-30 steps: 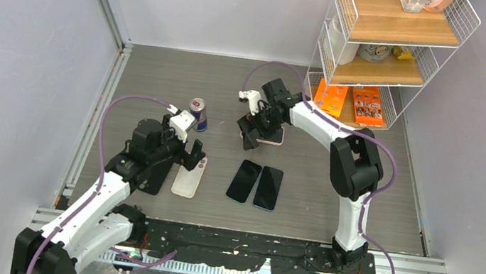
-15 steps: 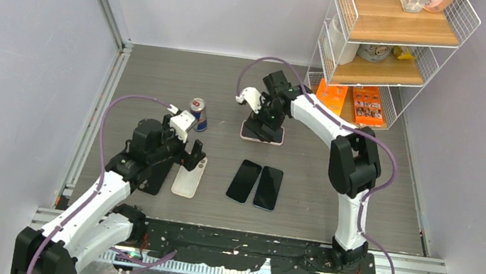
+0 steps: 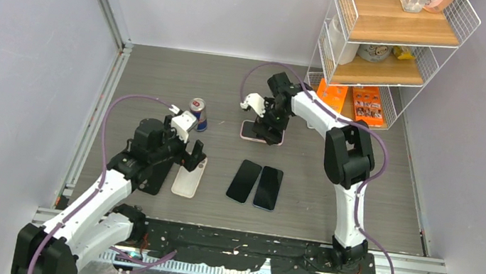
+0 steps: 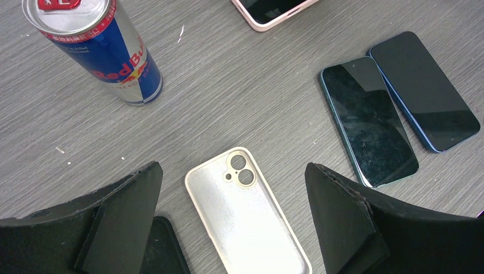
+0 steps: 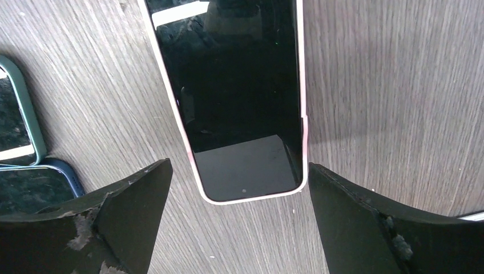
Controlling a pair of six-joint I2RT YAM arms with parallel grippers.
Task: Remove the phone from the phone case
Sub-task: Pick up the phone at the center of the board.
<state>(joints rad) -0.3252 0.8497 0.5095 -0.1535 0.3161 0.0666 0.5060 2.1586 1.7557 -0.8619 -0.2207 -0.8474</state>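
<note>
The top camera looked down over the whole table from behind. Both wrist cameras faced down, close; each caught the cased phone.

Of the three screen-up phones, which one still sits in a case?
The pink-rimmed phone under the right gripper. The teal phone and blue phone side by side mid-table are bare; the cream case by the left gripper is empty.

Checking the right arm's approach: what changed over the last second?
Right gripper shifted rightward, from the pink-cased phone's left end to its right, fingers open astride it, nothing grasped. Left gripper, empty case, can and bare phones stayed put.
</note>
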